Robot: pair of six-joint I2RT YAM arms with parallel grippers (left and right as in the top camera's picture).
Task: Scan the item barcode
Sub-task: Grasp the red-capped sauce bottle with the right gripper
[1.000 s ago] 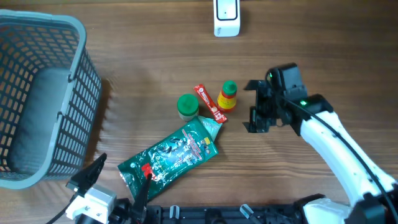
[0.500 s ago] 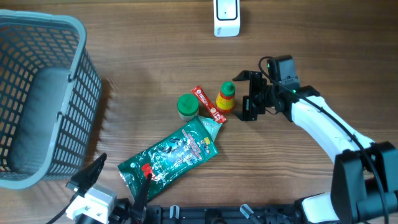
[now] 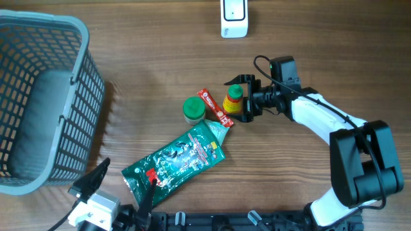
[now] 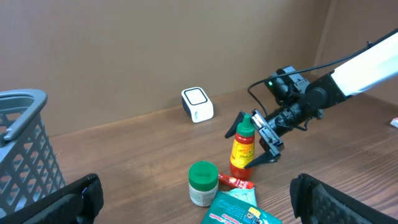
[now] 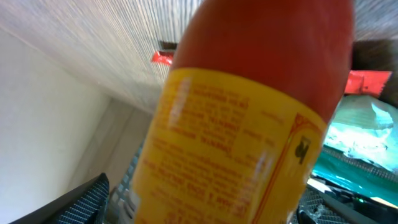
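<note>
Right end effector (image 3: 238, 100), jaws spread wide, straddles the upright sauce bottle (image 4: 242, 147); contact cannot be told.

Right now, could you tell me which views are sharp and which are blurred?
Right wrist: the red sauce bottle with the yellow label fills the frame, its print too blurred to read. Overhead: sharp and evenly lit. Left wrist: that bottle is in focus.

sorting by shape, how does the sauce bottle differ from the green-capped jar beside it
The sauce bottle is tall, red with a yellow label; the jar is short and pale. The sauce bottle stands between the right tool's fingers; the jar stands ungripped. Both are upright with green caps.
</note>
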